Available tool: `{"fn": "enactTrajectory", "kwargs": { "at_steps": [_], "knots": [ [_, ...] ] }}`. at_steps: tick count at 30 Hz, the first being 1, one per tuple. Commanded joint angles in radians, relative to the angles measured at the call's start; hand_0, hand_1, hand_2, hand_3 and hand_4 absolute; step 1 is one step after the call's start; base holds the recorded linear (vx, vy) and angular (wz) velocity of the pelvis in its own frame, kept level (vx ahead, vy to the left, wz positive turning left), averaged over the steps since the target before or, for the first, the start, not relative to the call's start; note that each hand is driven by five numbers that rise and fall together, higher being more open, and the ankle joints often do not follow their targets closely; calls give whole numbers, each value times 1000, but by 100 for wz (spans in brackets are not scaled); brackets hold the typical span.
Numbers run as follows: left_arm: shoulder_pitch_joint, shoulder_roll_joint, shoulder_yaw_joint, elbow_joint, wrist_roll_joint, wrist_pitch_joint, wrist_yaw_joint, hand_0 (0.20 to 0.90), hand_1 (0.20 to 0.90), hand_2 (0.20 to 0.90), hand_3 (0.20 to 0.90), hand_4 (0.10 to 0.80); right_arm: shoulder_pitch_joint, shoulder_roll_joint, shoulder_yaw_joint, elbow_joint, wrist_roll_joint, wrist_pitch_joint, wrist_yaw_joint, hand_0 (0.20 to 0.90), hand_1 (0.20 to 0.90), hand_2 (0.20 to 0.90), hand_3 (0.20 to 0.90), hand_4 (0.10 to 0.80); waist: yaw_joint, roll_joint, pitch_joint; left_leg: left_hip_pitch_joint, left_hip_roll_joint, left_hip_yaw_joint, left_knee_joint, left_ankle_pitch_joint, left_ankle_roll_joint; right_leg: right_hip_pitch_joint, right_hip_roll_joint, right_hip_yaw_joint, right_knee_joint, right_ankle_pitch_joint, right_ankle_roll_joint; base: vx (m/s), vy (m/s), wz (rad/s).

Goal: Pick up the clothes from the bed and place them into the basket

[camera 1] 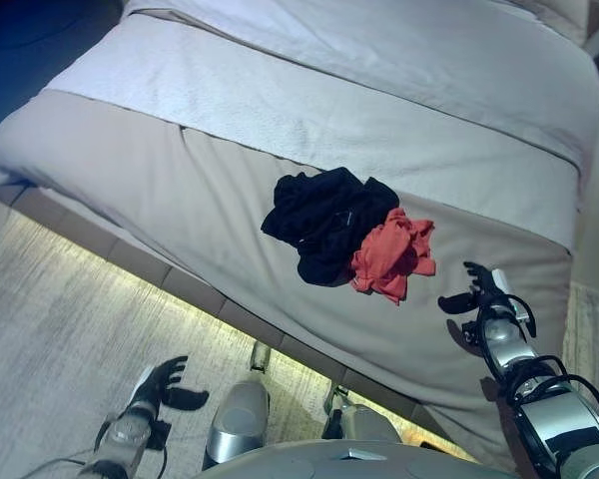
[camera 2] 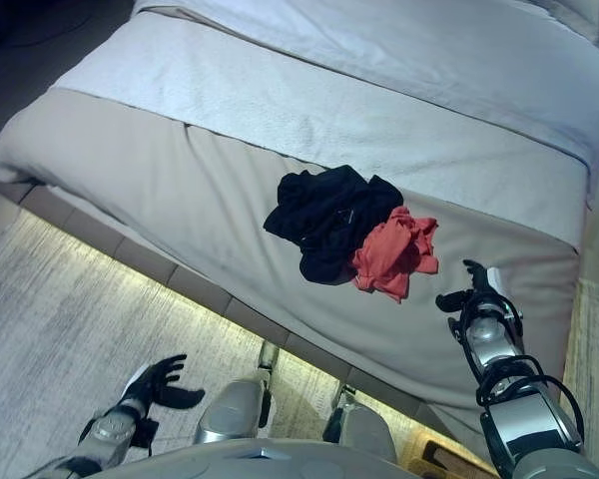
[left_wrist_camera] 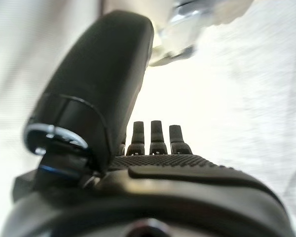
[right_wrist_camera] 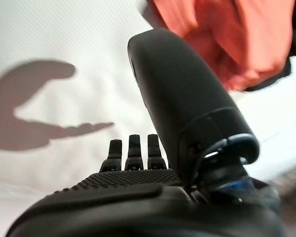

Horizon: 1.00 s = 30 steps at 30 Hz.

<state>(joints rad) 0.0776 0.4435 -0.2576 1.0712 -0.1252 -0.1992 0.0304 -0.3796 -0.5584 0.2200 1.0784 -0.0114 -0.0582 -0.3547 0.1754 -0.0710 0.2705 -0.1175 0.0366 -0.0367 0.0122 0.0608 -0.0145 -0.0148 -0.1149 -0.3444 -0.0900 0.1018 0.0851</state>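
Left robot hand: low, over the pale carpeted floor just off the bed's near edge. Fingers spread and relaxed, thumb out, nothing in it. Its wrist view confirms this: straight fingertips, floor and part of the robot's own body past them.

Bed: runs diagonally across the head views. Beige cover on the near part, a white textured band across the middle, pale sheet beyond. A lit strip shows along the base of the bed where it meets the floor.

Clothes, both on the beige cover, right of the bed's middle:
- black garment, crumpled in a heap, the larger of the two.
- orange-red garment, also crumpled, touching the black one on its right side and partly overlapping its edge (which piece lies over which, I cannot tell).

Right robot hand: over the beige cover, near the orange-red garment and to its right, apart from it. Fingers extended and spread, thumb standing away from them, holding nothing. Its wrist view shows the orange-red cloth past the thumb, with a sliver of black beside it, and the hand's shadow on the cover.

The edge of a basket shows at the bottom of the head views.
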Motion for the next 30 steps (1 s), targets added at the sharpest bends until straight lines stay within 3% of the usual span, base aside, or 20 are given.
{"fn": "enactTrajectory", "kwargs": {
  "at_steps": [1,4,12,18,24,30],
  "knots": [
    [4,23,13,-42,27,-62,-29,900,900,900,900,800,-10,-147,-11,-42,-29,13,-99,900,900,900,900,800,43,34,-63,43,37,25,-6,-55,-37,-47,-51,-14,174,-80,45,187,59,31],
    [24,21,23,-65,19,-75,-67,900,900,900,900,800,16,-139,-15,-4,-67,1,-86,900,900,900,900,800,61,65,-91,75,34,4,-31,-48,-46,-7,-47,-42,168,-97,39,189,49,31],
    [19,30,20,-87,34,-96,-84,900,900,900,900,800,8,-126,66,39,-203,1,-68,900,900,900,900,800,90,56,-100,87,32,-12,-27,-49,-56,28,-37,-69,165,-115,24,121,-58,9],
    [-96,88,-25,-124,-41,-114,-79,900,900,900,900,800,-184,-126,173,28,-196,39,-99,900,900,900,900,800,96,52,24,-42,46,-16,62,-59,-54,-106,-42,-65,264,-130,8,-194,-158,12],
    [-104,48,-59,-155,-88,-140,-31,900,900,900,900,800,-403,-163,252,42,-220,36,-46,900,900,900,900,800,88,93,103,-145,50,-7,95,-35,-48,-229,-34,-16,323,-131,-23,-125,29,-13],
    [-96,40,-55,-162,-93,-132,-19,900,900,900,900,800,-538,-180,296,58,-257,53,-4,900,900,900,900,800,98,124,141,-273,50,-6,153,-17,-50,-358,-48,-7,406,-140,-38,-63,-10,-9]
  ]
}}
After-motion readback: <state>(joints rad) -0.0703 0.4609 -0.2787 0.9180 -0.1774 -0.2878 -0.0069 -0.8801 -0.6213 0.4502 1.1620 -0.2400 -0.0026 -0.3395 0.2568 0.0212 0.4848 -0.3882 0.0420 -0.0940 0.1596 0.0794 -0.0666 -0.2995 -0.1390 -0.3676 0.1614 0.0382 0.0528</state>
